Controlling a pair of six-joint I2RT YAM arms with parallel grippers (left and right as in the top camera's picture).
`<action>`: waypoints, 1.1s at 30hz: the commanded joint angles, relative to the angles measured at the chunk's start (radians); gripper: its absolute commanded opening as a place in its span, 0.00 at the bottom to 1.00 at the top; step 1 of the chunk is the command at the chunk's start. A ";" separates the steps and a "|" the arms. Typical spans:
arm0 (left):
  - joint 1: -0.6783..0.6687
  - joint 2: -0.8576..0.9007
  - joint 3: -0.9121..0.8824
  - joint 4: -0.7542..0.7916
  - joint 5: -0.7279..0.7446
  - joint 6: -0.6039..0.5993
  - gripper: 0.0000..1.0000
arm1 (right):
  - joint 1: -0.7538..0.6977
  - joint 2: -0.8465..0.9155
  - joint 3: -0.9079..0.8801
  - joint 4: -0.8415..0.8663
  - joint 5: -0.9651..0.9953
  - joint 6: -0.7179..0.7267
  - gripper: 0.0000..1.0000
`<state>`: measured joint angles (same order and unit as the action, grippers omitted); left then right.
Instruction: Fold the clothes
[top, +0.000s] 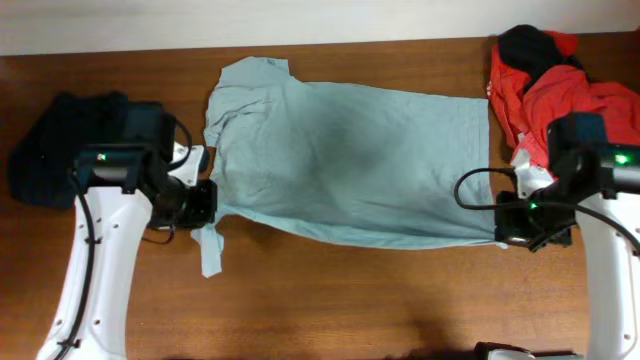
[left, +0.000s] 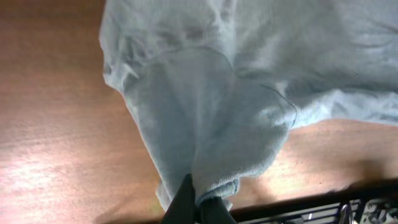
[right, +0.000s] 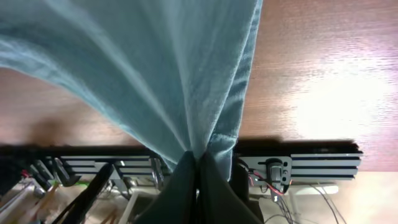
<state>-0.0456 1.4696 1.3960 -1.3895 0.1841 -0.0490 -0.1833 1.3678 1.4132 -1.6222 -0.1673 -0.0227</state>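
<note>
A pale grey-blue T-shirt (top: 350, 160) lies spread across the middle of the table, collar end to the left. My left gripper (top: 207, 203) is shut on its near left edge by the sleeve, and the left wrist view shows the cloth (left: 211, 118) bunched up between the dark fingers (left: 183, 202). On the near right corner of the hem my right gripper (top: 512, 232) is pinched shut. From those closed fingers (right: 186, 180) the fabric (right: 155, 74) fans out, lifted off the table.
A dark navy garment (top: 70, 140) lies at the left behind my left arm. Red T-shirts (top: 545, 95) with a black piece (top: 530, 45) on top are piled at the back right. The table's front edge and a metal rail (right: 311, 163) show behind the right gripper.
</note>
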 joint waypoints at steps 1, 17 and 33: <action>-0.021 -0.023 -0.054 0.018 0.010 -0.016 0.01 | -0.019 -0.006 -0.033 0.018 -0.001 0.010 0.04; -0.052 -0.009 -0.218 0.481 -0.154 -0.034 0.01 | -0.165 0.049 -0.041 0.221 -0.013 0.031 0.04; -0.052 0.100 -0.218 0.720 -0.168 -0.034 0.01 | -0.161 0.196 -0.041 0.367 -0.035 0.030 0.04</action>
<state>-0.0963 1.5322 1.1862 -0.6823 0.0319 -0.0731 -0.3416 1.5372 1.3758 -1.2652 -0.1871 0.0002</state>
